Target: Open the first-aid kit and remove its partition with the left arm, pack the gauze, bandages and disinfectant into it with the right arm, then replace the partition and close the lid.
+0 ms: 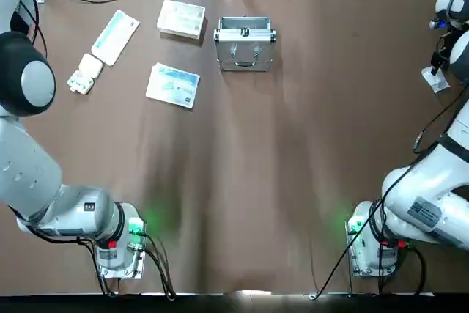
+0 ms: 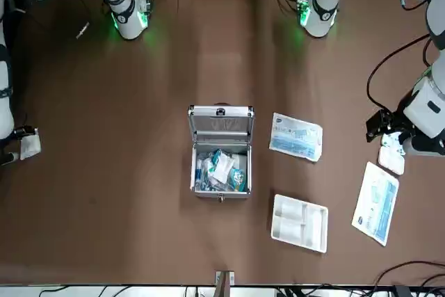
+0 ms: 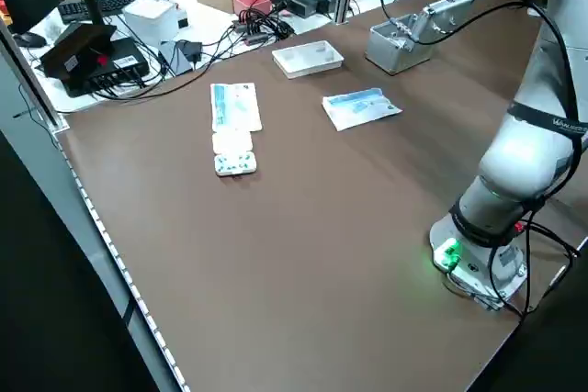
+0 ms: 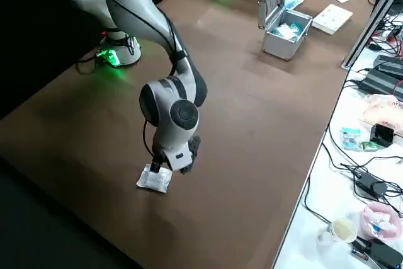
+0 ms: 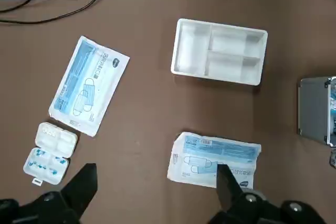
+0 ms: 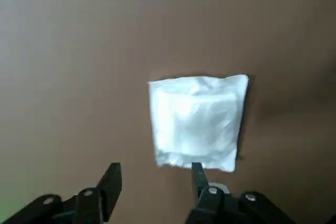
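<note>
only front view: open case (image 2: 220,151) packed | right hand (image 6: 155,182) spread over white packet (image 6: 197,121)

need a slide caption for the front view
First-aid kit open with supplies inside, partition set out beside it, right gripper over a white gauze packet on the table.
</note>
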